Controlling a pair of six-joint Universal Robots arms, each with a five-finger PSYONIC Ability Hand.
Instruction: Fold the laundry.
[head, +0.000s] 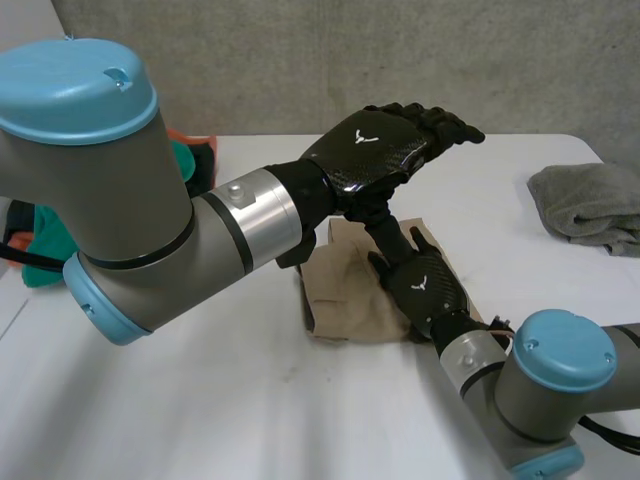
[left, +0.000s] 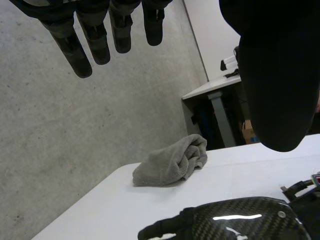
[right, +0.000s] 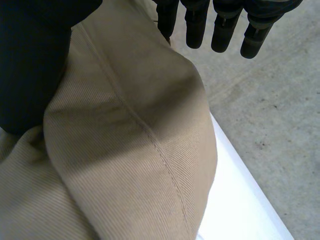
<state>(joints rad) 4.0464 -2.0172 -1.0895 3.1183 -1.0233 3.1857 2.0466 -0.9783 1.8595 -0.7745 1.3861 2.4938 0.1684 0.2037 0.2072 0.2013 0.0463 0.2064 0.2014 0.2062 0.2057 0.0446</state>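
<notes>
1. White table (head: 250, 400): the work surface; it carries every item below.

2. Left arm (head: 150, 220), right arm (head: 540, 390): grey joints with light-blue caps. The left reaches in over the middle of the table and the right comes in low from the near corner.

3. Tan ribbed-cloth garment (head: 345, 290): task item, already gathered into a compact folded bundle at the table's centre. A stitched seam runs along its raised fold (right: 145, 135). The hands cover too much of it to judge its long axis.

4. Crumpled grey towel (head: 590, 205): lies at the far right of the table, well apart from the bundle and from both hands.

5. Green and orange cloths (head: 190, 160): heaped at the far left, behind the left arm.

6. Left hand (head: 375, 150): raised above the bundle and not touching it. Its fingers (left: 97, 42) are open and hold nothing.

7. Right hand (head: 425, 285): the nearer hand, lying palm-down on the bundle. Its fingers (right: 222, 30) are straight and reach past the raised fold; it presses rather than grips.

Judgement: the garment sits directly beneath the right palm and below the left hand, so the left must descend to reach it.
</notes>
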